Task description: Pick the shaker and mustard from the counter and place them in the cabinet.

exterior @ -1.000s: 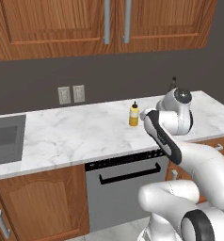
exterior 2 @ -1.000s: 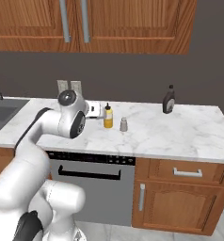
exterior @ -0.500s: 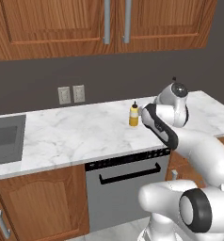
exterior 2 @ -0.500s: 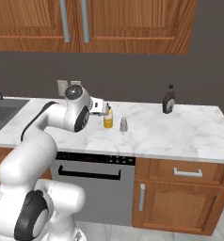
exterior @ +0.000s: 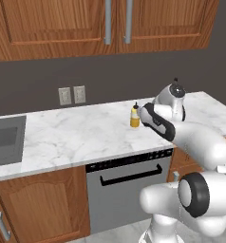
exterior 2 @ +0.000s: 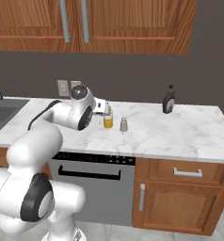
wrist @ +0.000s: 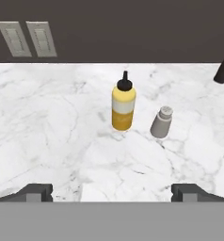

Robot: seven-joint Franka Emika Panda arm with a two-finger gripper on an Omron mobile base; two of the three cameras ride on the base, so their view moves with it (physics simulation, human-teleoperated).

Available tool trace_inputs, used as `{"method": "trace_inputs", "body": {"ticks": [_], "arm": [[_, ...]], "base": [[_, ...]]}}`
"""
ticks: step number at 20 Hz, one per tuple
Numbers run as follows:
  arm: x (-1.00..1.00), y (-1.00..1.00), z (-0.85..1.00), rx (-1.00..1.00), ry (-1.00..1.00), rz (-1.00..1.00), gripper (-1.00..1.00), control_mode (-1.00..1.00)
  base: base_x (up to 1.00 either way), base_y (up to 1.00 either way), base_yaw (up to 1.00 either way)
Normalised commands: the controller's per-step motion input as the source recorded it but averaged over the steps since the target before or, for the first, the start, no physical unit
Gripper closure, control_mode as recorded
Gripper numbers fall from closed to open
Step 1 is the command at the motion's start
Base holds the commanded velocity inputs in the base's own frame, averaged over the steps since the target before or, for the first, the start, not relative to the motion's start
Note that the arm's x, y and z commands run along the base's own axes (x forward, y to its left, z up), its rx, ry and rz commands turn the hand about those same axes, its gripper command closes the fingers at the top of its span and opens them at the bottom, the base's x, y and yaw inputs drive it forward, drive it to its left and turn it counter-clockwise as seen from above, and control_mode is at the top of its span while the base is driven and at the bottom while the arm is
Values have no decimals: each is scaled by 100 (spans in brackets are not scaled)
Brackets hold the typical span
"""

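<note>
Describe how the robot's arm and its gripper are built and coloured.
The arm is made of rounded, glossy white shells with dark grey to black rings at the joints. A black band runs along the forearm in the left base view. The gripper has two small, dark grey, blocky finger tips. No cables are visible.

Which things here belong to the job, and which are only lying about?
Job: mustard, shaker, counter, cabinet, open tool.
Lying about: dark bottle, wall outlets, sink, dishwasher.
</note>
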Motion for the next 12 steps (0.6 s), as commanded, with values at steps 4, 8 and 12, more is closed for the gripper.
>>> {"method": "trace_inputs", "body": {"ticks": [4,8,12], "arm": [[29,0,-26,1,0,0,-100,-100],[33,0,-17,0,0,0,-100,-100],[34,0,-15,0,0,0,-100,-100]], "base": [[0,0,0],[0,0,0],[0,0,0]]}}
